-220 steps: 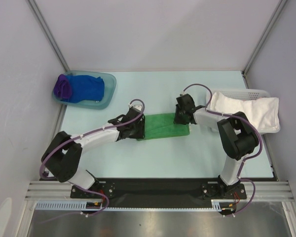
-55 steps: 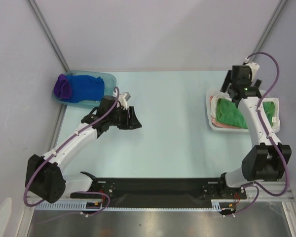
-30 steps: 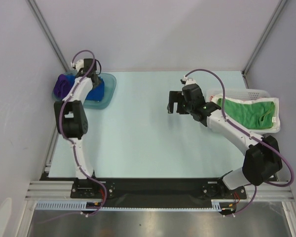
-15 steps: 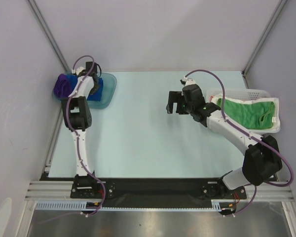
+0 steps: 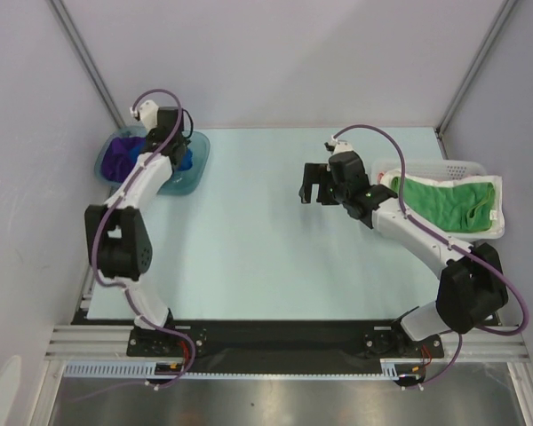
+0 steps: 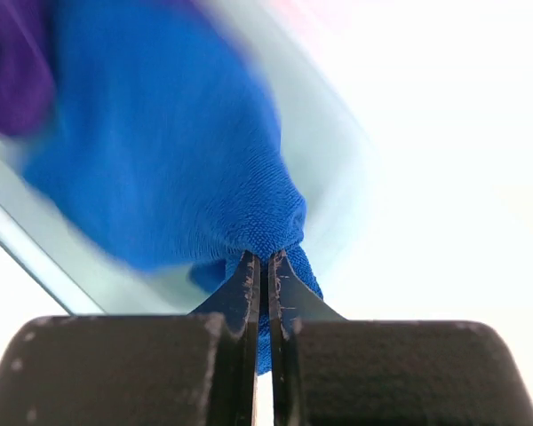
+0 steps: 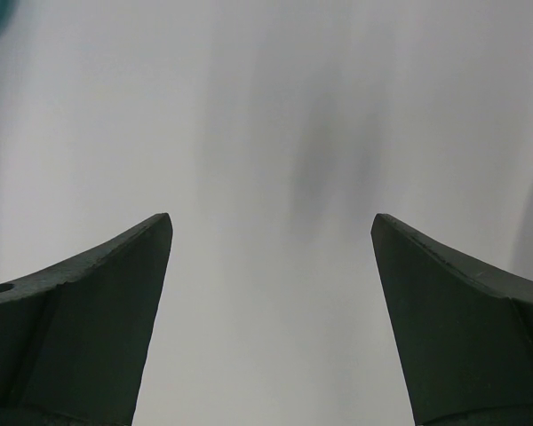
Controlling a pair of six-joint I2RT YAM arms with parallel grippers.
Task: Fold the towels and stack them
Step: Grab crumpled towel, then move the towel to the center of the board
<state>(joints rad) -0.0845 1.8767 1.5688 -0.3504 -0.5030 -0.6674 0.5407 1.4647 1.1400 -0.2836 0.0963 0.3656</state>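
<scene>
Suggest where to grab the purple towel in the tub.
Pinch a raised fold on top of the purple towel, coming straight down, I'd say. It lies crumpled at the left end of the tub; the walls block a side approach and no flat edge shows. The left gripper is shut on the blue towel beside it.

Pale blue desk (image 5: 275, 257), flat and level. Translucent teal plastic tub (image 5: 198, 160) sits at its far left corner. White slotted plastic basket (image 5: 431, 166) sits at its right edge, well apart from the tub.
</scene>
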